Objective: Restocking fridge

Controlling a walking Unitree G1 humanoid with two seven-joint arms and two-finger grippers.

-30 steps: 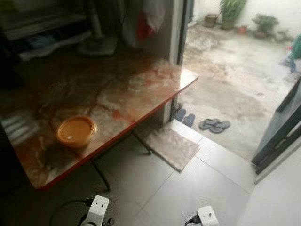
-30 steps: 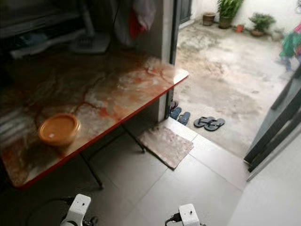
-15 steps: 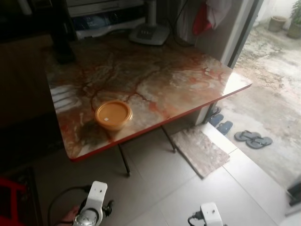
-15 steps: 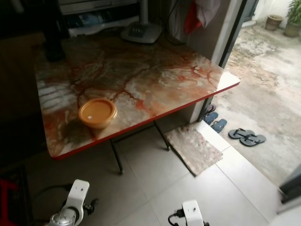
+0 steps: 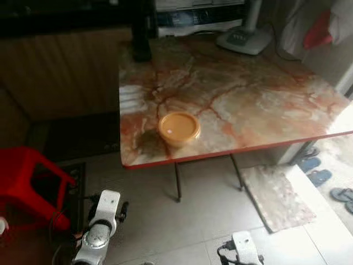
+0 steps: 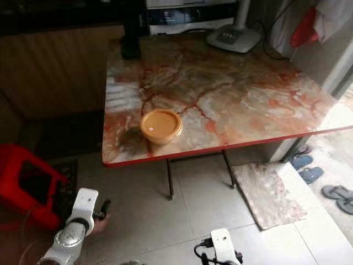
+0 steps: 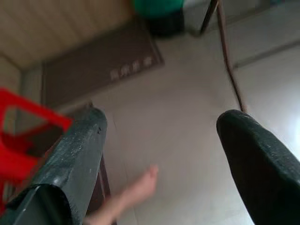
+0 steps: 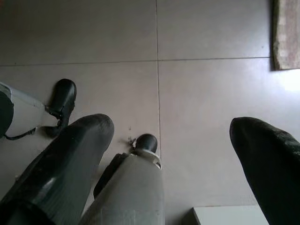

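One round orange lidded tub sitting on glossy red-veined marble bench; both pincers, left pincer and right pincer, hanging wide over tiled floor.

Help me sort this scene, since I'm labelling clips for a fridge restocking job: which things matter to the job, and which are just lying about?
Likely part of the job:
- orange lidded container, near the front edge of the marble table
- left gripper and right gripper, both open, hanging over the floor

Just lying about:
- red stool
- doormat
- sandals
- fan base
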